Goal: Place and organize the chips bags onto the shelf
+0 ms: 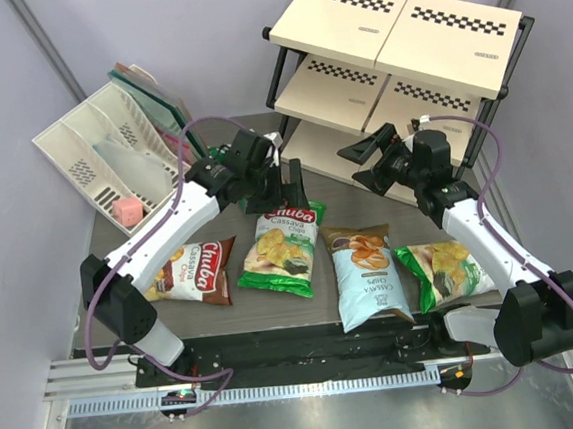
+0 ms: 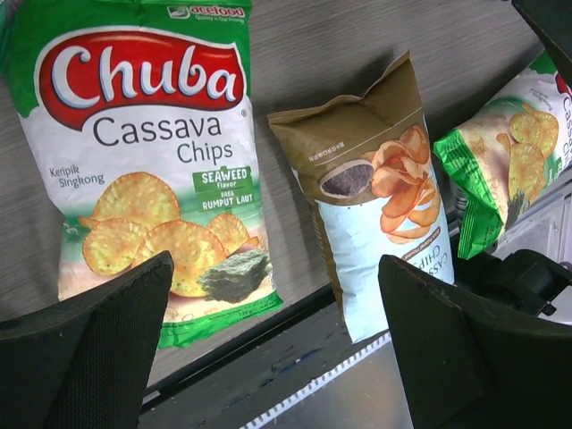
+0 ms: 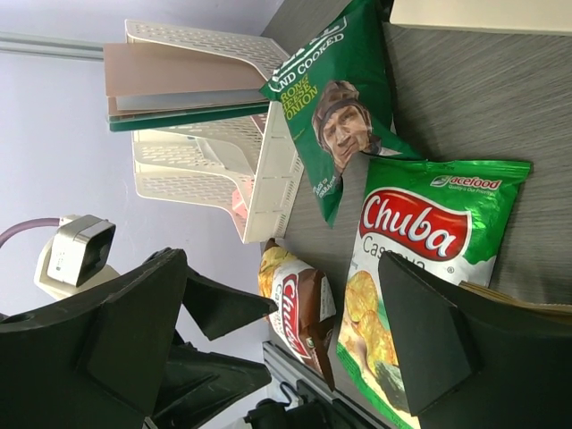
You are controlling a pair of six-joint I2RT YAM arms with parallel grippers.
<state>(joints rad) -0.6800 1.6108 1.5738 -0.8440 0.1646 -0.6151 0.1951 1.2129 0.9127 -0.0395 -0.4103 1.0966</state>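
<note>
Grey wood-grain table (image 1: 336, 210); five bags lie flat on it: brown Chuba bag (image 1: 196, 273) at 8 o'clock; green-white Chuba bag (image 1: 285, 250) near centre; light blue bag (image 1: 369, 272) at 5; green bag (image 1: 442, 271) at 4; green onion bag at 11; shelf (image 1: 400, 24) stands at 1; white organizer (image 1: 107, 165) at 10.

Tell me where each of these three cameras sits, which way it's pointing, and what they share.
Top view: above and behind the arms, looking down on the table and shelf; left arm and right arm show whole.
Left wrist: on the left arm, looking back over the green Chuba bag toward the table's near edge; the open left hand shows.
Right wrist: on the right arm, looking leftward across the table to the white rack; the open right hand shows.
Shared: the green Chuba bag appears in all three.
</note>
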